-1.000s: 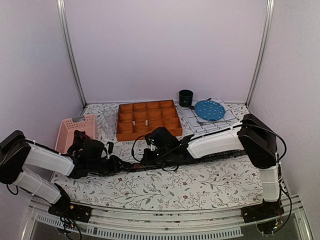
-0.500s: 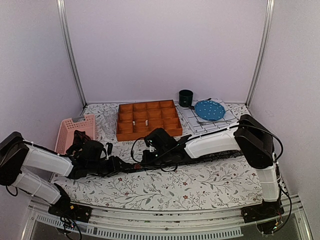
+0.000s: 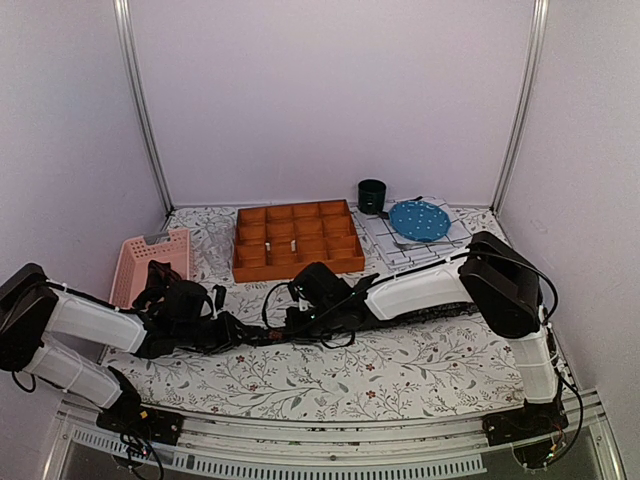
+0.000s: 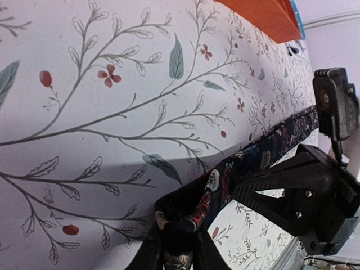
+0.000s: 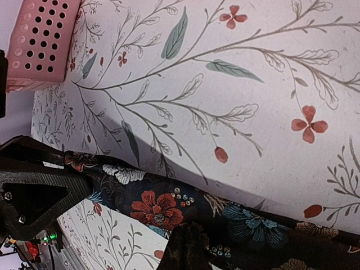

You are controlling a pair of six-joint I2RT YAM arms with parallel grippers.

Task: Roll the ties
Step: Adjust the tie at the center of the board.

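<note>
Tie (image 5: 163,205): woven cloth, dark with a printed floral pattern, matt with a faint sheen, soft creases. Desk (image 3: 400,370) cover: smooth matt printed sheet; cloth or paper, can't tell. Tray (image 3: 297,240): orange, matt, flat walls; plastic or painted wood, can't tell. Left of tray, basket (image 3: 150,262): pink plastic, perforated, slight gloss. Right of tray, plate (image 3: 419,220): blue, glossy, dotted. Cup (image 3: 372,196), also right of tray: dark green, smooth. Arm shells (image 3: 415,290) in front of tray: glossy white plastic, matt black joints. Frame posts (image 3: 143,120) behind tray: bare metal.
</note>
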